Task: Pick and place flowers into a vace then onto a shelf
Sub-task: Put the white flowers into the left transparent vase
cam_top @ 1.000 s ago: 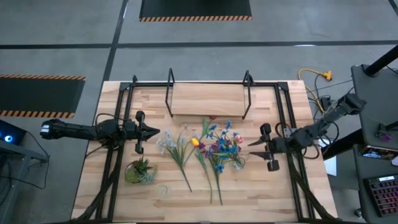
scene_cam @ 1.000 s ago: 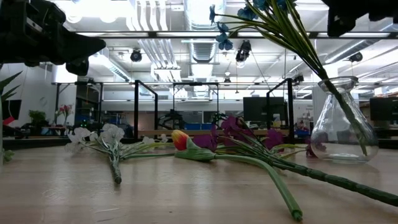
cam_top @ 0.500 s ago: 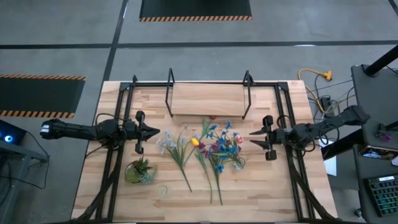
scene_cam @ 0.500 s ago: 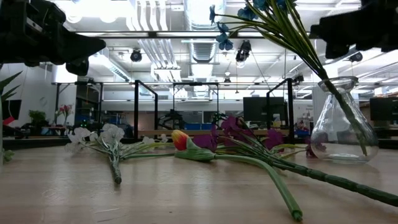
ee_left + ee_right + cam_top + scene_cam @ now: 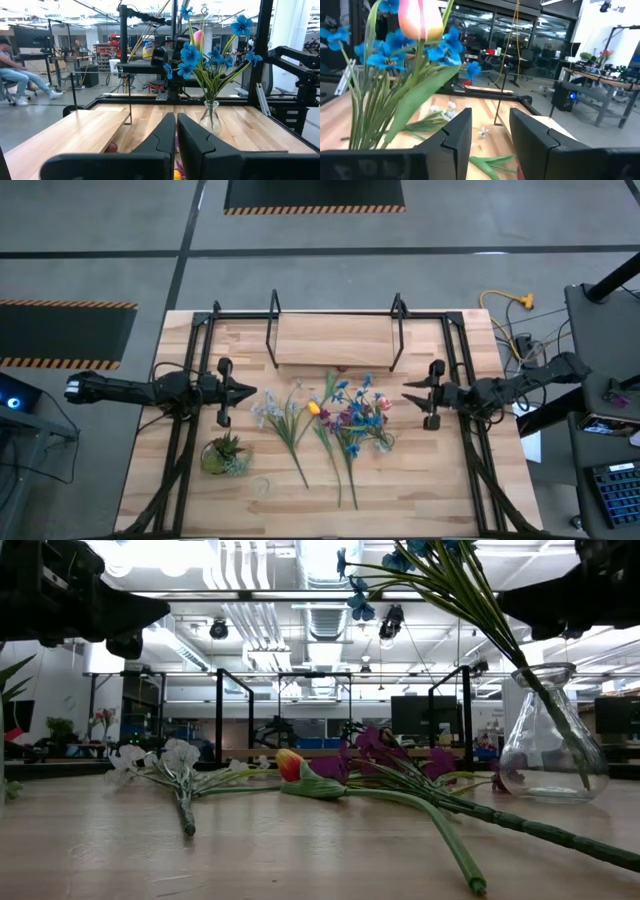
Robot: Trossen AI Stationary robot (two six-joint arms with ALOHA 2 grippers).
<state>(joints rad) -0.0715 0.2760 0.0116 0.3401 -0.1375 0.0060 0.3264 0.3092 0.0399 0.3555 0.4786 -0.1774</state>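
Clear glass vase (image 5: 381, 442) with blue flowers (image 5: 352, 420) stands on the desk just before the right gripper (image 5: 412, 402), whose fingers are parted and empty. Loose stems lie beyond it; approach those low, avoiding the vase. Left gripper (image 5: 250, 391) waits clenched, empty.

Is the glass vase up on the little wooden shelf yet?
No, the vase stands on the table with blue flowers in it, and the shelf has nothing on it.

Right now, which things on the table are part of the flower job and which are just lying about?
Job: long green-stemmed artificial flowers; small clear glass vase holding blue flowers; raised light wooden shelf.
Lying about: squat green leafy potted plant.
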